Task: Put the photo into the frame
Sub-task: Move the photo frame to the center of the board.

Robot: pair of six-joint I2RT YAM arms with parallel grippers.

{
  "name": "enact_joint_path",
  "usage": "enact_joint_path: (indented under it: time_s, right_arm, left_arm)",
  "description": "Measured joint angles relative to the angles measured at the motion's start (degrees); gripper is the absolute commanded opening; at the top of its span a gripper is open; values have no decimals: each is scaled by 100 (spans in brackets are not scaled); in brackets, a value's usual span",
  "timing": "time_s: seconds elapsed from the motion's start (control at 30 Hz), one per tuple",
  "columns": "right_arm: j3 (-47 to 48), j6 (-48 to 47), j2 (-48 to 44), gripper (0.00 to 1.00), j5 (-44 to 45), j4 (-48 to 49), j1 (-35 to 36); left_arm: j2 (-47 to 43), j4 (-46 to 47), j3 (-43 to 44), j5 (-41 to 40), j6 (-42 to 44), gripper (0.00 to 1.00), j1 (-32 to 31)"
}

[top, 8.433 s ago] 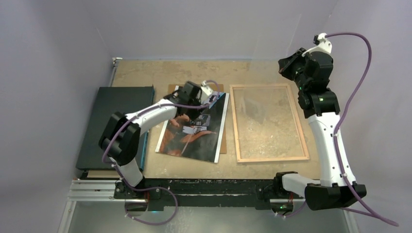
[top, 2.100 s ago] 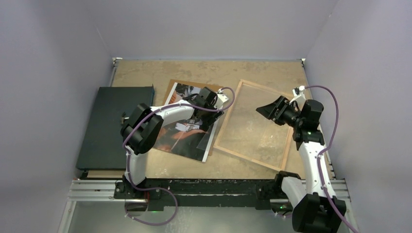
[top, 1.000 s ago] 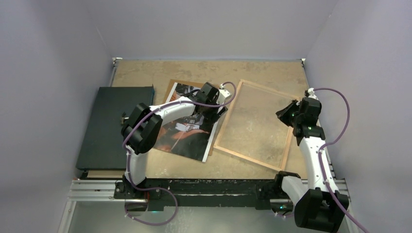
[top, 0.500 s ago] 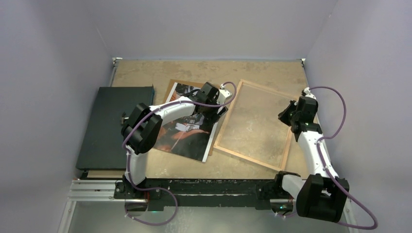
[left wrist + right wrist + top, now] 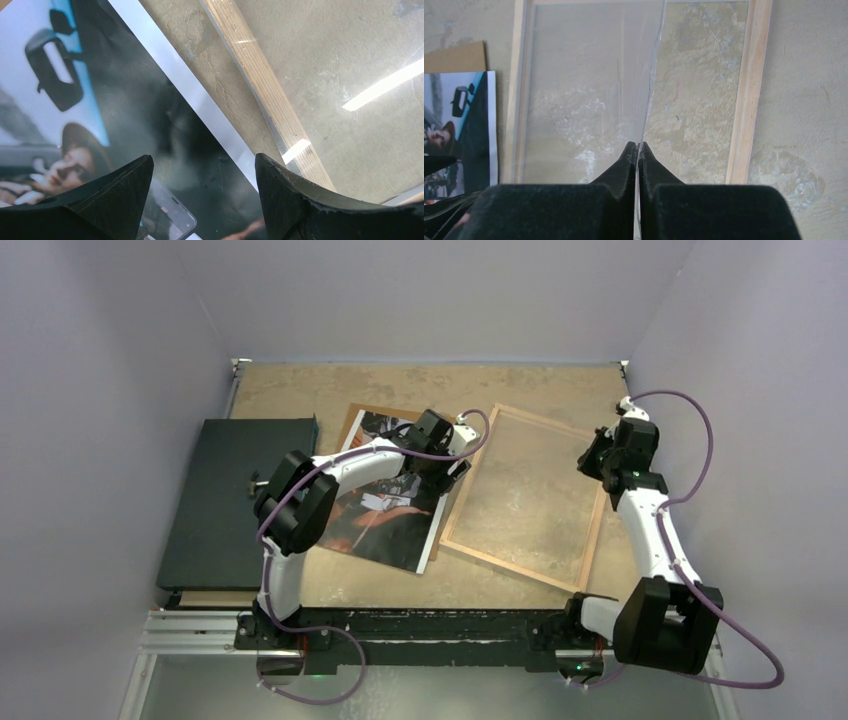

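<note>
Pinching the clear pane (image 5: 584, 100), seemingly to lift it from the frame (image 5: 751, 90) near the right edge of the bench (image 5: 300, 390), the right tool (image 5: 637, 146) clamps thin while the left tool (image 5: 202, 160) gapes over the mid-bench photo (image 5: 125, 100), needing a grip next.

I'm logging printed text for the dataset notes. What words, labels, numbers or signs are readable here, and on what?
No text can be read anywhere.
On the photo: picture only, no lettering shows.
On the frame and its clear pane: no label or mark.
On the dark board: nothing legible at this size.
</note>
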Motion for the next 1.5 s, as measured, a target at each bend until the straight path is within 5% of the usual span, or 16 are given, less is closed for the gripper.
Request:
enact_joint_path:
  time_s: [1.0, 1.5]
  right_arm:
    - [1340, -739, 1250, 0, 595, -511, 2]
    - [1740, -105, -63, 0, 710, -411, 0]
  left_arm:
    - [127, 372, -63, 433, -332, 74, -249]
    - [1261, 573, 1329, -247, -981, 51, -323]
